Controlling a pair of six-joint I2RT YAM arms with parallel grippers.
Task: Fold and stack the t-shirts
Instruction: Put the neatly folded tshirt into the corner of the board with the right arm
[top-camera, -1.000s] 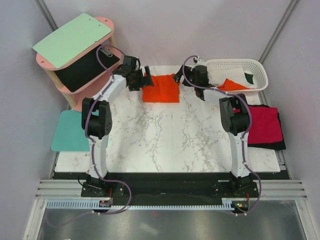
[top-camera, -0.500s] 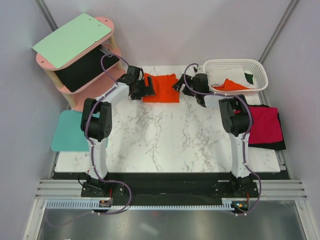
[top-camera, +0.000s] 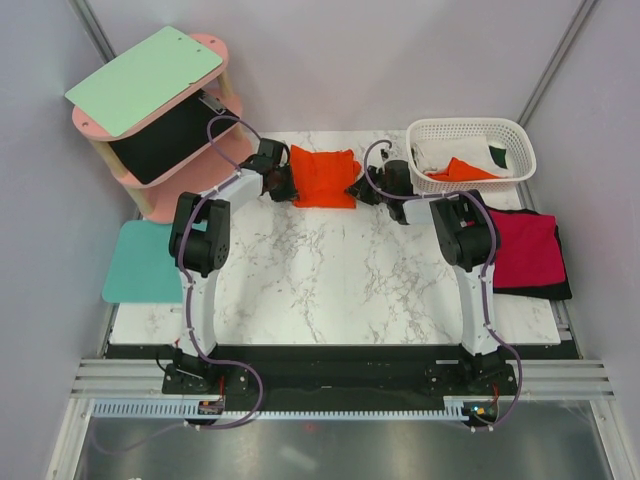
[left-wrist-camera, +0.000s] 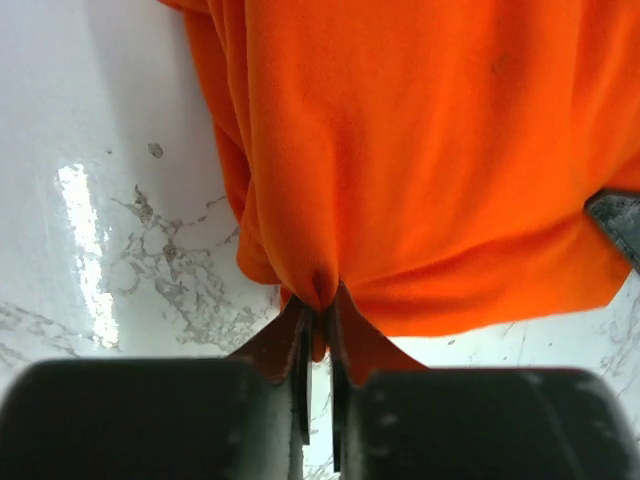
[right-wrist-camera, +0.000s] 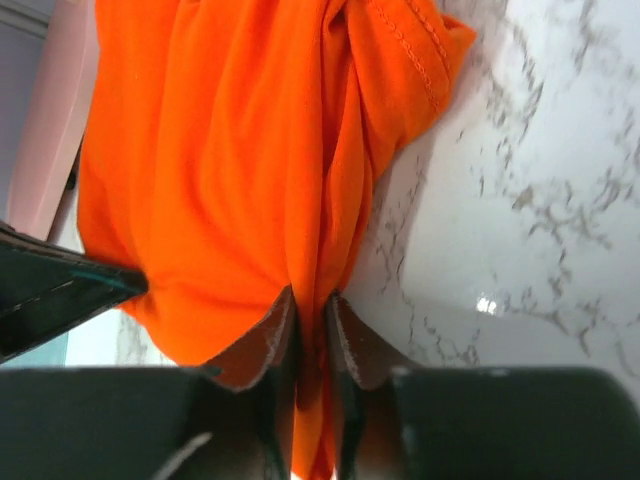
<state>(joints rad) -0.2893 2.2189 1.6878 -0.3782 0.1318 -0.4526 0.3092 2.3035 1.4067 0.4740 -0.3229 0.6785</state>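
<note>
Since both arms reach out to the far end of the table, I'll start at the fingers. The left gripper has its jaws almost together, with a fold of the orange t-shirt squeezed between them. From the top camera it grabs the shirt's 9 o'clock edge. The right gripper has the same deal on the 3 o'clock edge: narrow jaws with cloth bunched up in the pinch.

The shirt itself is a folded, slightly puffy bundle on the marble table, at about 12 o'clock between the two grippers.

Going outward, a white basket sits at 1 o'clock, near the right gripper. It holds a second orange shirt, some white cloth and some dark green cloth. At 3 o'clock a crimson t-shirt lies on top of a black t-shirt. The teal mat is at 9 o'clock. The pink shelf is around 10 o'clock, with a pale green board on top.
</note>
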